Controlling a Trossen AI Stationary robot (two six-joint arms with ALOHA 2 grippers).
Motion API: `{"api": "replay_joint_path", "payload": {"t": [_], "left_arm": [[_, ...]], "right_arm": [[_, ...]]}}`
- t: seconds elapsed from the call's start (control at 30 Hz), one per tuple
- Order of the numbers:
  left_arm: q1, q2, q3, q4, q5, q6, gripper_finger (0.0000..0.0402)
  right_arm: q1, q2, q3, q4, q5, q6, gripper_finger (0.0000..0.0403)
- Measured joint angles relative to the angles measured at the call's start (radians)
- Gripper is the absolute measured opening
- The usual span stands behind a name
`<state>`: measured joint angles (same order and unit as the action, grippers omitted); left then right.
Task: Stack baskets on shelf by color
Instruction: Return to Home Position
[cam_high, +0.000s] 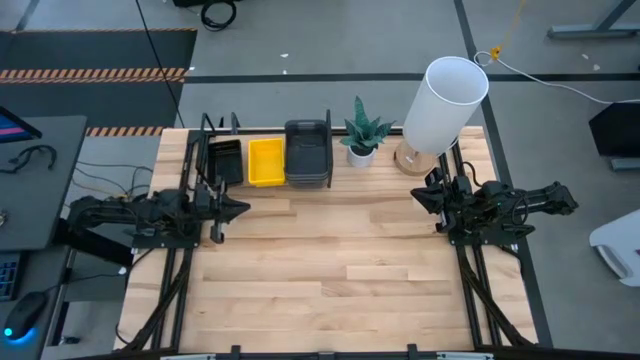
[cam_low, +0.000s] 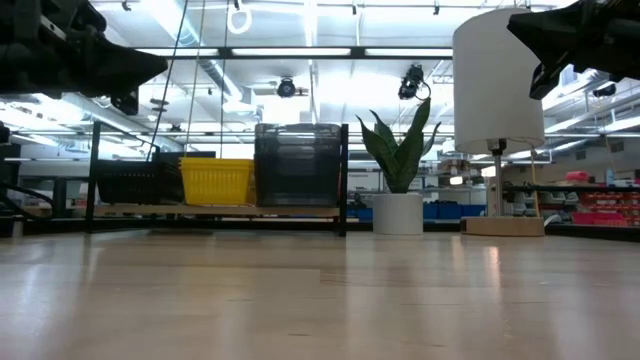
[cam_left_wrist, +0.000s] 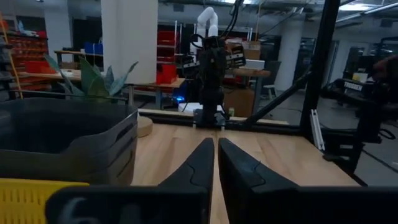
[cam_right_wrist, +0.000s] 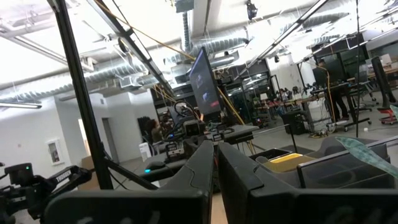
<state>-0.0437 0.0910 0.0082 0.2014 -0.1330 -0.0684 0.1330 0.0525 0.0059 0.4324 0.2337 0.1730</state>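
Observation:
The shelf (cam_high: 265, 183) stands at the table's far edge, left of centre. On it, from left to right, sit the black slatted baskets (cam_high: 225, 160), the yellow baskets (cam_high: 265, 161) and a taller stack of dark grey baskets (cam_high: 308, 152); the low view shows black (cam_low: 138, 184), yellow (cam_low: 216, 181) and grey (cam_low: 298, 164) side by side on the board. My left gripper (cam_high: 240, 209) hovers near the shelf's near left side, shut and empty. My right gripper (cam_high: 421, 192) hovers at the table's right, shut and empty.
A white plant pot with a green plant (cam_high: 362, 140) stands right of the shelf. A large white cylinder lamp (cam_high: 442, 108) on a round wooden base stands at the far right. The wooden table top (cam_high: 330, 280) stretches bare between and in front of the arms.

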Motion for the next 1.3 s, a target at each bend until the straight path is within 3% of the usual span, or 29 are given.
{"api": "replay_joint_path", "payload": {"t": [1.3], "left_arm": [[0.000, 0.000, -0.001, 0.004, 0.000, 0.028, 0.0030]], "right_arm": [[-0.052, -0.045, 0.000, 0.000, 0.000, 0.000, 0.0027]]}}
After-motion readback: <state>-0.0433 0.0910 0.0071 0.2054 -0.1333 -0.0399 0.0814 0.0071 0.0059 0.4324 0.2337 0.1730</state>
